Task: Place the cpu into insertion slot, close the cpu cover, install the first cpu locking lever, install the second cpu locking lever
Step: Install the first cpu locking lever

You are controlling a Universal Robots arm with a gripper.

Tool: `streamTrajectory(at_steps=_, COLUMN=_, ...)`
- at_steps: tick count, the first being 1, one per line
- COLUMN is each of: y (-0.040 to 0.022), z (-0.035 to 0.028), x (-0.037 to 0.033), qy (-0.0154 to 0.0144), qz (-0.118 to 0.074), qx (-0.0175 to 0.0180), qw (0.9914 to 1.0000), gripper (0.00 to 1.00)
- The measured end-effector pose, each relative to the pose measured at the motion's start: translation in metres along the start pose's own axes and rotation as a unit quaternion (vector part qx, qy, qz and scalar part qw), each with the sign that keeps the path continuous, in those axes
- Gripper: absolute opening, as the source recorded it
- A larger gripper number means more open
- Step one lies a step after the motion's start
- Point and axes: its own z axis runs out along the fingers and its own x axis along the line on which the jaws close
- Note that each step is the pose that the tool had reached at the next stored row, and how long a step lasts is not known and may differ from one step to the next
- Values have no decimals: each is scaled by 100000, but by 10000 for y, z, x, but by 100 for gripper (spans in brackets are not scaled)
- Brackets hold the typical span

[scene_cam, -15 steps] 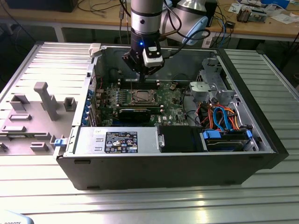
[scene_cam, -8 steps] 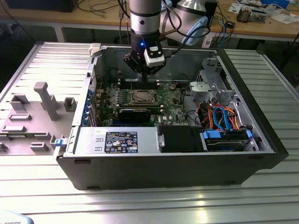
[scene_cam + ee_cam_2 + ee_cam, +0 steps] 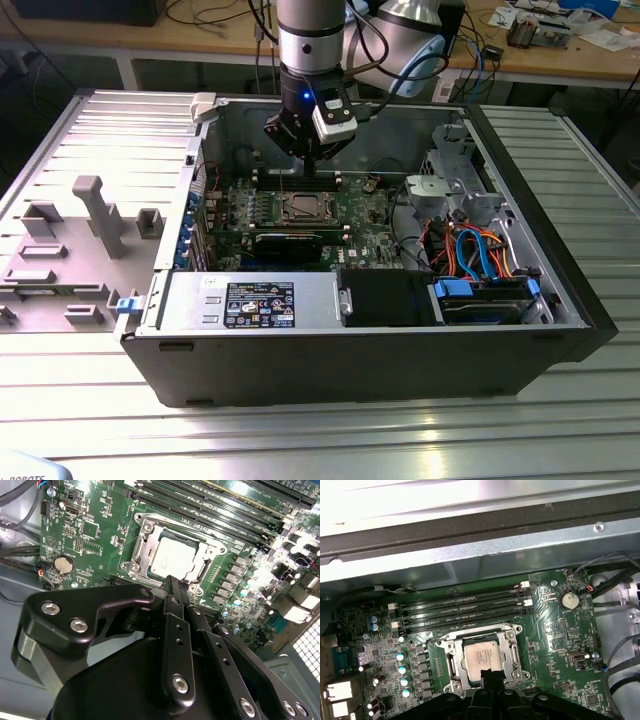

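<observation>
The cpu [image 3: 482, 656] lies flat in the insertion slot [image 3: 303, 208]. The cpu cover [image 3: 509, 645] seems to be down around it, with the grey top showing through its window. The tool [image 3: 490, 675] hangs some way above the slot, its fingers drawn narrow together and holding nothing. The step in hand is probably a locking lever, though it cannot be told whether either lever beside the slot is hooked. To do it well, the tip should likely press only on the thin lever. It should keep off the cpu top and off the small parts of the green board [image 3: 560, 625] around the slot.
</observation>
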Motion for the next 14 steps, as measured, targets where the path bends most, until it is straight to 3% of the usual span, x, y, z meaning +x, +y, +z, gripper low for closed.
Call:
streamTrajectory(at_steps=6, y=-4, z=-1, x=17, qy=0, qz=-31, qx=-5, qw=100000, gripper=11)
streamTrajectory(at_steps=8, y=-30, z=-7, x=156, qy=1, qz=-36, qx=-2, qw=100000, gripper=11)
streamTrajectory(at_steps=9, y=-35, z=-8, x=177, qy=5, qz=-57, qx=2, qw=100000, gripper=11)
streamTrajectory(at_steps=14, y=-35, z=-8, x=178, qy=13, qz=-461, qx=-20, qw=99999, gripper=11)
